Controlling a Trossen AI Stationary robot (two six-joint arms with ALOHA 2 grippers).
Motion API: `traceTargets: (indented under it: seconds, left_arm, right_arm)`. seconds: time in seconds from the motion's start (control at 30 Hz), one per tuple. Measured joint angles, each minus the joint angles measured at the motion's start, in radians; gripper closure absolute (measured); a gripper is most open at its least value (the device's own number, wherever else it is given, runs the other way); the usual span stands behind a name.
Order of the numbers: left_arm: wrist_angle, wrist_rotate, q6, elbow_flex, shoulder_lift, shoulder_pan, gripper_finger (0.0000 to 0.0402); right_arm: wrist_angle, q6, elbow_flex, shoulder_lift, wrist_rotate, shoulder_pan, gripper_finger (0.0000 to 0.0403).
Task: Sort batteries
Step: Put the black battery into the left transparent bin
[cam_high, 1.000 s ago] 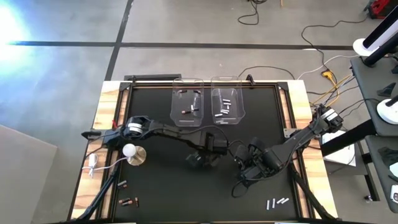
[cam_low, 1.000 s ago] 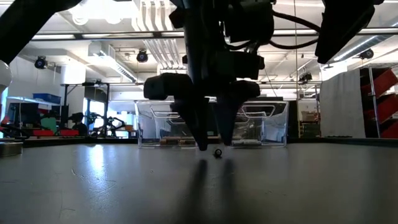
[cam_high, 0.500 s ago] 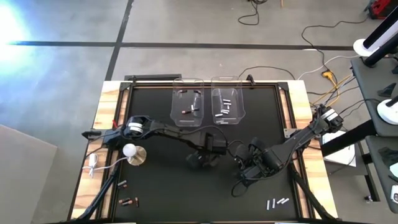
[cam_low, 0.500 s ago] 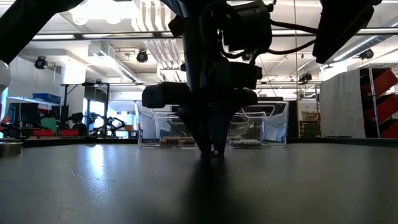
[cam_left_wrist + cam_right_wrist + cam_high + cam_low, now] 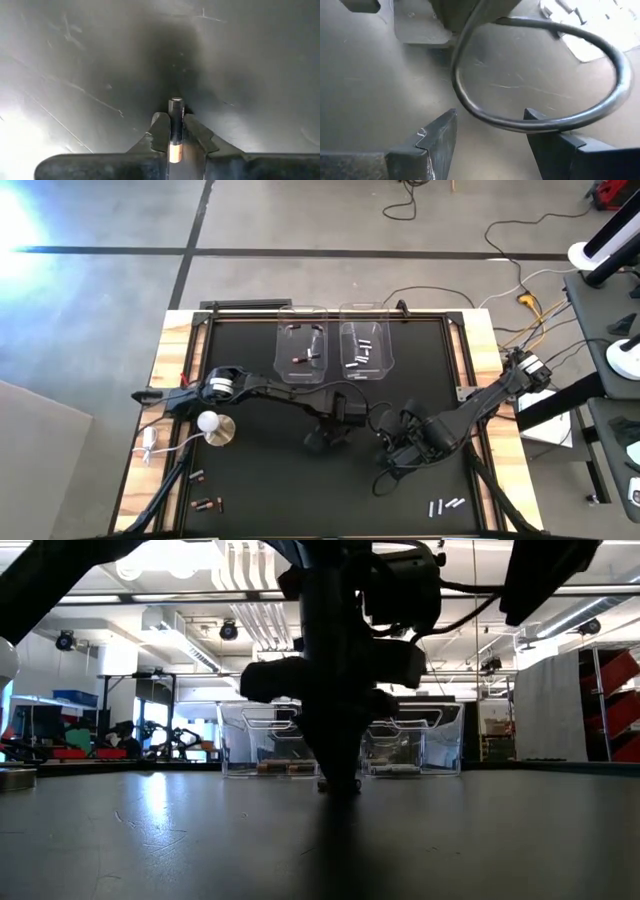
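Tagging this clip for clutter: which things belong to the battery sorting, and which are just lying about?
Job:
- battery pinched in left gripper
- loose batteries
- two bins

Lying about:
- white knob
- cables beside the table

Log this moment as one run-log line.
phase: pick | left end effector: shut on dark battery, at mat centre | right end effector: open, idle beside it

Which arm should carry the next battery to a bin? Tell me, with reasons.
Left. The left gripper is shut on a dark battery at the mat's middle, near the clear bins. The right gripper stands open, holding nothing.
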Motion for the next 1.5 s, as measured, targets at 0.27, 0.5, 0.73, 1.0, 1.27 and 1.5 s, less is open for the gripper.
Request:
traceTargets:
  seconds: [0.27,0.5,0.73,1.0,1.27,1.5]
  left_arm:
    - [-0.041,0.008,-0.120,-0.001,-0.192,0.004,0.0391]
    - [-0.054,0.008,-0.127,-0.004,-0.425,0.060,0.0391]
    - [-0.058,-0.002,-0.141,-0.009,-0.554,0.262,0.0391]
    - [-0.082,-0.002,-0.138,-0.027,-0.499,0.522,0.0392]
    - [-0.074,0.006,-0.113,-0.118,-0.353,0.651,0.0392]
    - [-0.009,0.013,-0.111,-0.145,-0.230,0.681,0.0392]
  right_arm:
    - [-0.055,-0.006,0.031,-0.009,0.009,-0.004,0.0184]
    - [-0.050,0.000,0.031,-0.009,0.007,-0.020,0.0184]
    - [-0.046,-0.015,0.031,-0.009,0.024,-0.056,0.0184]
    - [-0.042,-0.021,0.031,-0.009,0.030,-0.101,0.0184]
    - [-0.041,0.003,0.031,-0.008,0.030,-0.105,0.0184]
    - [-0.042,0.022,0.030,-0.008,0.072,-0.106,0.0184]
